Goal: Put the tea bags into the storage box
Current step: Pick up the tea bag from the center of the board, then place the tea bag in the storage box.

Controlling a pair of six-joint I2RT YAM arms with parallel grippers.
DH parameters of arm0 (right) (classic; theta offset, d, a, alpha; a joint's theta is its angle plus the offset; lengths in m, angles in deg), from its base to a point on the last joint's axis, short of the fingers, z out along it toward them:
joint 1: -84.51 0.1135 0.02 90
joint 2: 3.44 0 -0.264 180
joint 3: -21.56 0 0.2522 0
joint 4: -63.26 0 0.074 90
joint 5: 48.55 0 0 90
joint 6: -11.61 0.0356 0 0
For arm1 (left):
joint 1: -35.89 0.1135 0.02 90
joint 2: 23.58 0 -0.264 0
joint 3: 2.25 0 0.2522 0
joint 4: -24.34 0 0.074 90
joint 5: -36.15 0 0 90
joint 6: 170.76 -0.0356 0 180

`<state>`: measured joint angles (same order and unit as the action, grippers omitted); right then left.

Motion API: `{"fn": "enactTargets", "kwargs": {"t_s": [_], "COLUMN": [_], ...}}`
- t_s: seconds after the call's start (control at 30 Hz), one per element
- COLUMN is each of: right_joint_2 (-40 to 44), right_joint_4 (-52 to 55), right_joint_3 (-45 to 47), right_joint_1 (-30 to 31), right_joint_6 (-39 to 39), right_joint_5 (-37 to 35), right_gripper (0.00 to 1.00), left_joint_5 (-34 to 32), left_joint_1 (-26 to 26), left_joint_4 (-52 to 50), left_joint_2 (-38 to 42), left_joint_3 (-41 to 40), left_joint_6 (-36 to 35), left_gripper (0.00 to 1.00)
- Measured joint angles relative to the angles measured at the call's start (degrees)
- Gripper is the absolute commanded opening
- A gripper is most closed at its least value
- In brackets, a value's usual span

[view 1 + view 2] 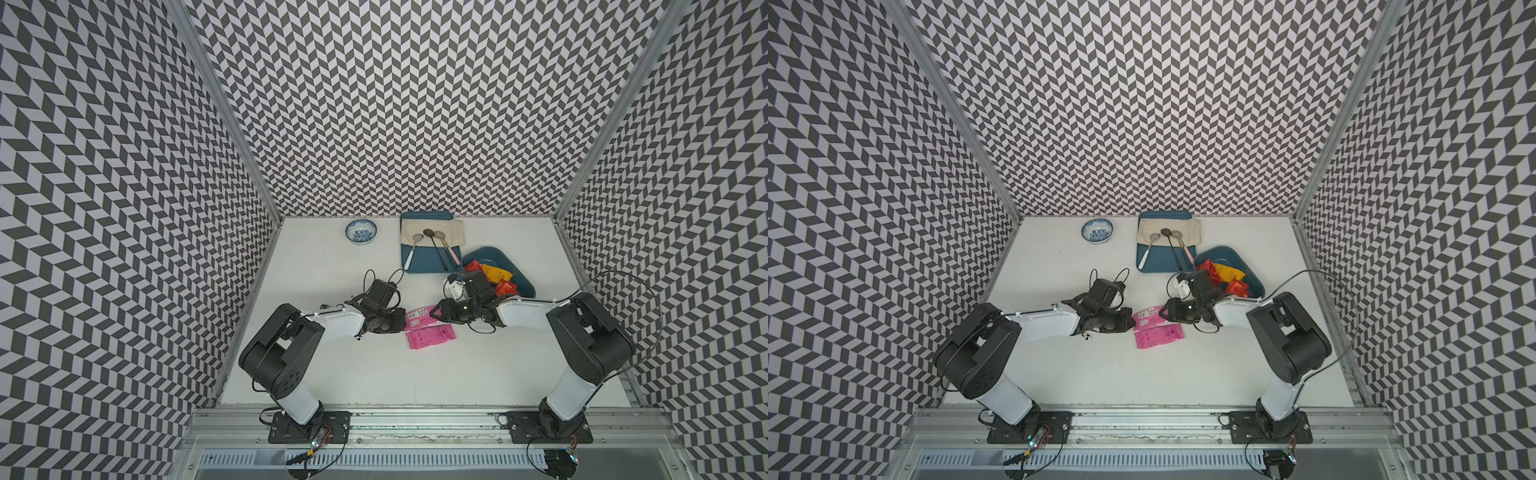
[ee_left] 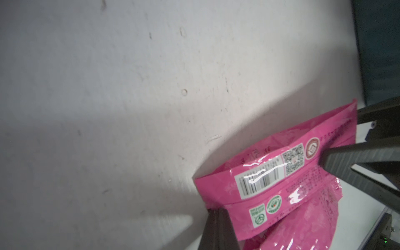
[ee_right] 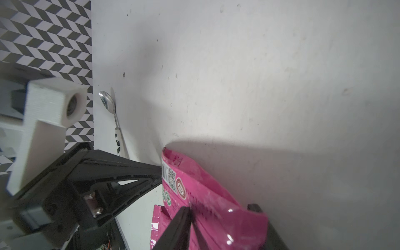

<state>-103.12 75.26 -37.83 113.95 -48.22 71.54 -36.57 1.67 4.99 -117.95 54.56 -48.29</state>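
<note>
Left arm: elbow folded, forearm low, reaching toward the storage box (image 1: pixel 505 257). Left gripper (image 3: pixel 160 173) is pinched fully closed on the box-far end of the upper pink tea bag (image 1: pixel 419 319).

I judge the foil sachet to be light, limp and slick, so the sealed end seams give the best hold.

The lower pink tea bag (image 1: pixel 430 337) lies flat beside it on the table (image 1: pixel 353 365), so 2 remain outside the box.

Right gripper (image 3: pixel 220 208) straddles the box-near end, jaws partly apart. I cannot tell whether it is pinching. Right forearm is low, pointing away from the box.

The red and orange tea bags (image 1: pixel 494 276) sit inside the box.

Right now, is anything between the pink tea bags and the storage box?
No loose thing shows between the pink tea bags and the storage box; only the right gripper and wrist hang there.
</note>
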Motion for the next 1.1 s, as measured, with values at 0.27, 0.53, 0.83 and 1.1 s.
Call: {"fn": "enactTargets", "kwargs": {"t_s": [0.27,0.53,0.83,1.1], "right_joint_2": [-0.3,2.7,8.6,15.0], "right_joint_4": [0.6,3.6,6.5,10.6], "right_joint_3": [0.0,-0.6,-5.5,-10.6], "right_joint_1": [0.4,0.4,-2.6,-16.7], "right_joint_6": [0.9,1.8,3.0,2.8], "right_joint_5": [0.2,1.3,4.4,6.3], "right_gripper": [0.15,0.0,0.0,0.0], "left_joint_5": [0.0,-1.2,-4.6,-6.3], "left_joint_1": [0.0,0.2,4.9,8.0], "left_joint_4": [0.0,-0.4,-4.0,-4.3], "left_joint_2": [0.0,0.2,5.2,10.0], "left_joint_3": [0.0,0.0,0.0,0.0], "left_joint_6": [0.0,-0.7,-1.8,-2.6], "left_gripper": [0.0,0.0,0.0,0.0]}}
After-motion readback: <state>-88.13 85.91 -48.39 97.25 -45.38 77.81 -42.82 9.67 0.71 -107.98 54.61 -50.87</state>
